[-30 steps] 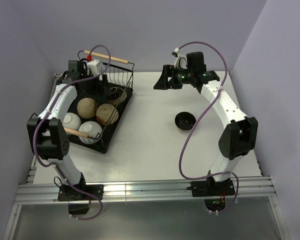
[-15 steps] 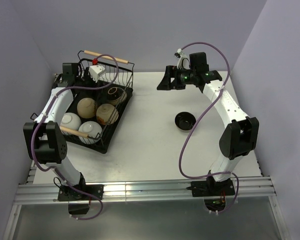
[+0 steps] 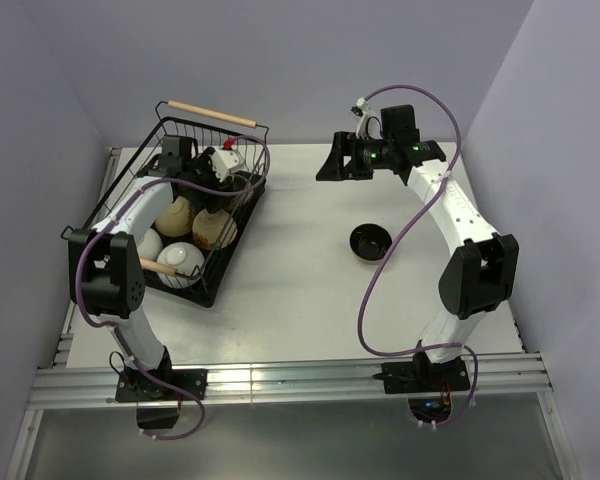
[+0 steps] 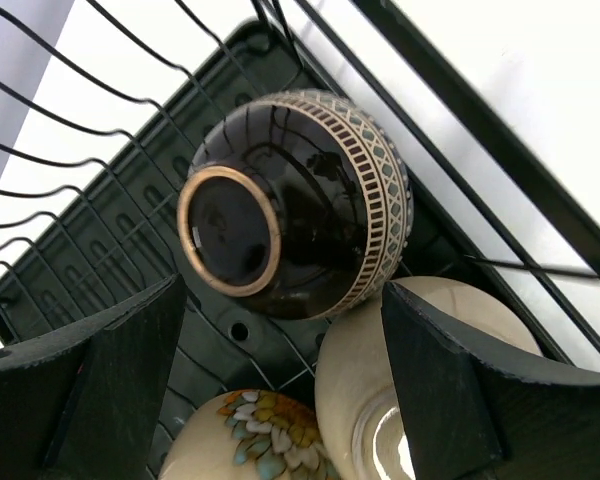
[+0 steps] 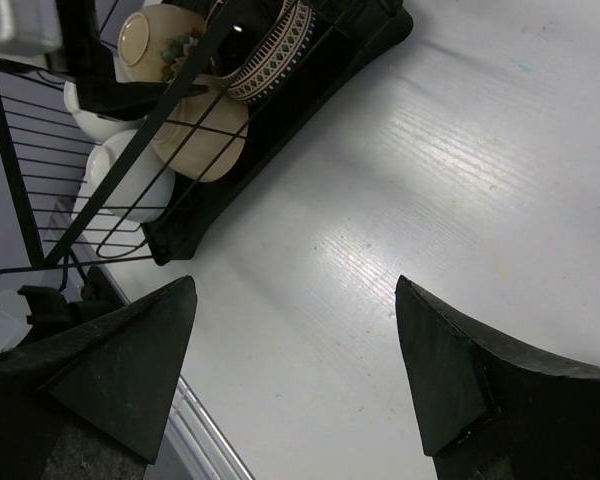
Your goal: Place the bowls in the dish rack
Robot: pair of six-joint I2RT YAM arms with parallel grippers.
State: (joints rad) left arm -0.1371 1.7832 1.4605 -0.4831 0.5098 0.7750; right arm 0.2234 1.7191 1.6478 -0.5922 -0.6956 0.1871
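Black wires of the dish rack may snag your spread, empty left gripper on lifting out; the right gripper gapes empty too.

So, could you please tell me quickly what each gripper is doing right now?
Left gripper: open, empty, facing the brown bowl.
Right gripper: open, empty, over the table.

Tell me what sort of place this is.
Likely a lab robot cell, not a kitchen: plain lilac walls box in a white table, left arm and right arm sit bolted on an aluminium rail, props are a dish rack and bowls.
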